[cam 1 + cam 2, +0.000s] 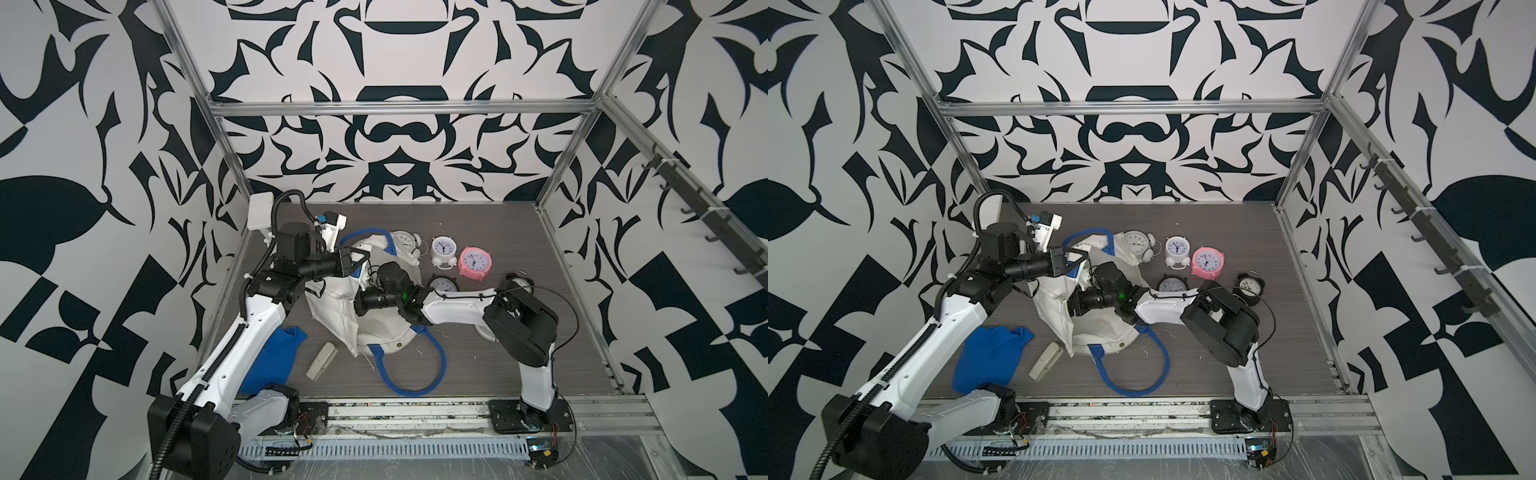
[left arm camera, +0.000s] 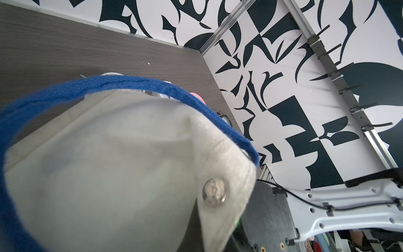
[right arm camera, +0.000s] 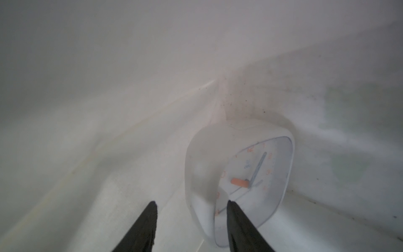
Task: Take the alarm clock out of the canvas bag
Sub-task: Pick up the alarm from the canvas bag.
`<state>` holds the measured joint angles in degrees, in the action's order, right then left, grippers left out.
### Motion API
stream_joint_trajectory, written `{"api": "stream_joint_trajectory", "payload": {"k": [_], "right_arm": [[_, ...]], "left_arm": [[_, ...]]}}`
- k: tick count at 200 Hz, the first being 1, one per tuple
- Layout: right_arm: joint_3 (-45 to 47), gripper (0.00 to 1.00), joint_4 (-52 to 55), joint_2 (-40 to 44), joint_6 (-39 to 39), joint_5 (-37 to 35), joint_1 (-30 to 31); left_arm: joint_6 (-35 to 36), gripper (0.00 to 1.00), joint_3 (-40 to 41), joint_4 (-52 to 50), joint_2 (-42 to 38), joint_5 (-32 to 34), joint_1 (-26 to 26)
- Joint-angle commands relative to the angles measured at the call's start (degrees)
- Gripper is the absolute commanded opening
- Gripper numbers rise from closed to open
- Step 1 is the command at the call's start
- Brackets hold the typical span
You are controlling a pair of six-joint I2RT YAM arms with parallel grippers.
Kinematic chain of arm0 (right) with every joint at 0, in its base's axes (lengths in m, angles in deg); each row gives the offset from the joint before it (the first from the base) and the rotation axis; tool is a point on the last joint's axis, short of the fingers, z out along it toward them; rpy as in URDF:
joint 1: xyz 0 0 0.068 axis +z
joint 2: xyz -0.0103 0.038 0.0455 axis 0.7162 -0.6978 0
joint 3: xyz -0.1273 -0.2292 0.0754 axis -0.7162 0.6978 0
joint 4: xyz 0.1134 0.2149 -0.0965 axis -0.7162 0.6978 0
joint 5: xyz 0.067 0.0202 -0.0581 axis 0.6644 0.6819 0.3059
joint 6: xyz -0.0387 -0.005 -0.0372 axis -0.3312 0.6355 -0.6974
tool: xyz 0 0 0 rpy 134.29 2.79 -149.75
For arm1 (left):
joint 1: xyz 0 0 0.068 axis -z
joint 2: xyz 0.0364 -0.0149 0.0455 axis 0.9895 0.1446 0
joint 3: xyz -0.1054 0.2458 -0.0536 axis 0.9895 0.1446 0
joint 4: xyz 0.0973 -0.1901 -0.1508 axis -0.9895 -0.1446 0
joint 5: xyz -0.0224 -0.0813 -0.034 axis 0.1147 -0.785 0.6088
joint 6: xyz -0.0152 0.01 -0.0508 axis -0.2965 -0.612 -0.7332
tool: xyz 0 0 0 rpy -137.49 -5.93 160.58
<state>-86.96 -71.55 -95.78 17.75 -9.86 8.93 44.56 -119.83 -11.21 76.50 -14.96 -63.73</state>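
Grasp step: left claw clamped on bag rim at 11 o'clock of tabletop, right claw spread astride clock inside; next, close and withdraw.

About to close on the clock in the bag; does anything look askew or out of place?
The alarm clock lies tilted deep in the canvas bag, and the right gripper, jaws apart, straddles only its edge. Outside, the bag drapes over part of a silver clock. No damage visible.

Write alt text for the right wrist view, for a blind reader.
A white, rounded alarm clock with orange numerals sits inside the canvas bag, pale cloth all around. The right gripper is open, its black fingers either side of the clock's near edge.
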Motion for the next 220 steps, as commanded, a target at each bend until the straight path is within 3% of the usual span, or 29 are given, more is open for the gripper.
{"api": "stream_joint_trajectory", "payload": {"k": [1,48,95,167,220], "right_arm": [[-1.0,0.56,2.3,2.6,-4.3,-2.2,1.2],[-3.0,0.58,17.5,4.6,-10.2,-12.7,1.4],[-4.8,0.62,25.3,5.9,-13.3,-19.2,2.4],[-7.3,0.74,35.4,7.0,-16.0,-26.5,2.9],[-7.8,0.74,37.5,6.7,-16.0,-27.3,3.1]], "left_arm": [[-1.5,0.00,-0.9,3.8,-0.9,-2.5,0.1],[-2.0,0.00,-0.7,3.1,-2.4,-2.1,0.1],[-2.5,0.00,-1.0,2.0,-2.8,-2.1,0.1],[-3.5,0.00,-1.7,0.4,-2.6,-1.8,0.1],[-3.7,0.00,-2.2,0.7,-1.9,-1.9,0.0]]}}
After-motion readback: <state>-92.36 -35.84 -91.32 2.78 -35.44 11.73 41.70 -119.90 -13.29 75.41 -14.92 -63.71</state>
